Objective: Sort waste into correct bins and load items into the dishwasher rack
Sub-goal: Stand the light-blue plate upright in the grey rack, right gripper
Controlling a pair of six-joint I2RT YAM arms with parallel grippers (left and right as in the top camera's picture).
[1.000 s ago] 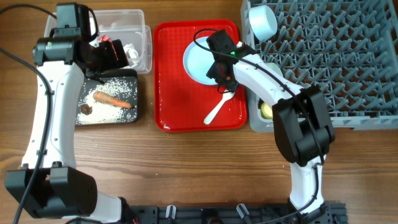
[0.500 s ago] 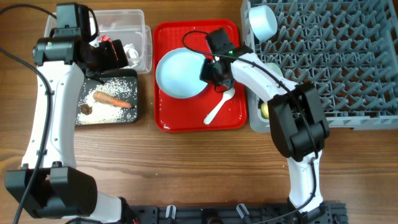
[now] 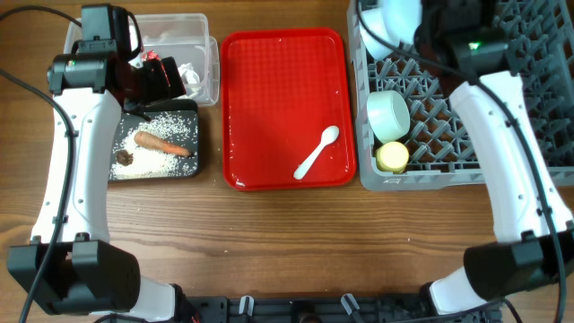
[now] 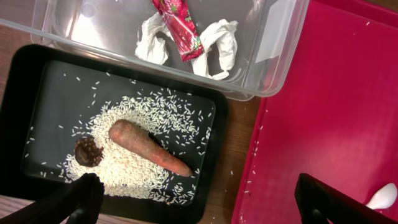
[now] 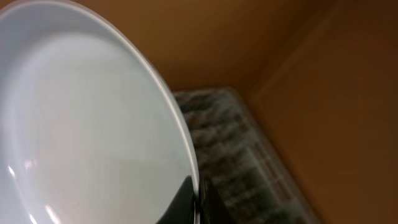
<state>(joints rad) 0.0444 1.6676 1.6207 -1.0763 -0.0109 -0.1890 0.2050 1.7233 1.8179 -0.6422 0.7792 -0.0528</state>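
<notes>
My right gripper (image 5: 196,202) is shut on the rim of the light blue plate (image 5: 81,124), held tilted above the far left corner of the grey dishwasher rack (image 3: 475,135). In the rack sit a pale green bowl (image 3: 387,115) and a yellow cup (image 3: 392,157). The white spoon (image 3: 317,151) lies on the red serving tray (image 3: 269,99). My left gripper (image 4: 199,208) hangs open over the black tray (image 4: 43,93), which holds rice (image 4: 143,118), a carrot stick (image 4: 149,149) and a brown lump (image 4: 89,151). The clear tub (image 4: 273,56) holds a red wrapper (image 4: 180,28) and tissue (image 4: 214,43).
The rack fills the right side up to the table's far edge. The tub and the black tray sit end to end at the left, close beside the red tray. Bare wooden table (image 3: 287,242) lies along the front. A few rice grains are scattered on the red tray's left edge.
The right gripper closed on the plate, lifted it off the red tray and carried it right and back to over the rack's far left corner. The left arm has not moved.
</notes>
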